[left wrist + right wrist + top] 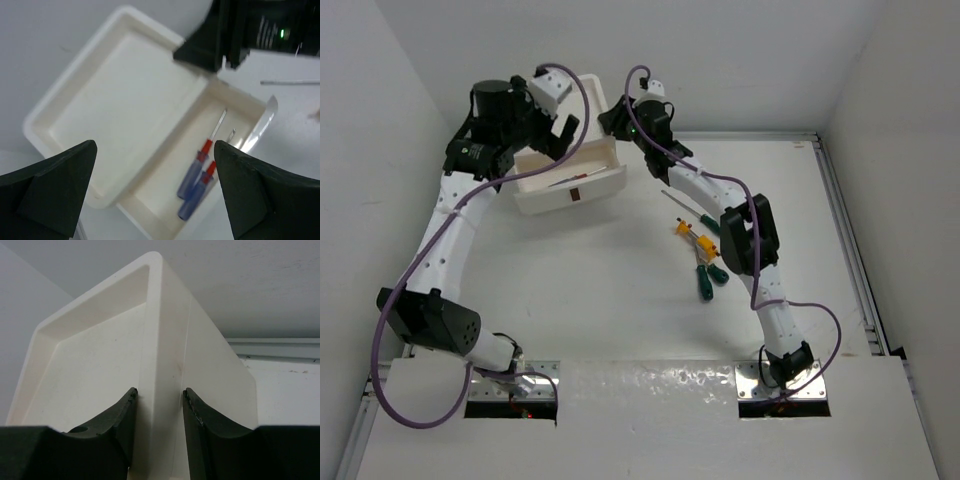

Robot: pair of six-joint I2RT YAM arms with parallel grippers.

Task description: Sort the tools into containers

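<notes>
The white container (592, 92) stands at the back left, its drawer (582, 194) pulled out. Two blue-red screwdrivers (194, 174) lie side by side in the drawer (235, 107); the top tray (115, 110) holds nothing. My left gripper (155, 150) hovers open and empty above the tray and drawer, shown from above (560, 125). My right gripper (159, 395) is part open around the container's side wall (165, 330) at its right corner (617, 118). Yellow-orange screwdrivers (690, 235) and dark green screwdrivers (705, 282) lie on the table right of centre.
The loose screwdrivers lie just left of the right arm's forearm (745, 240). White walls close in the left and back. A metal rail (850, 250) runs along the table's right edge.
</notes>
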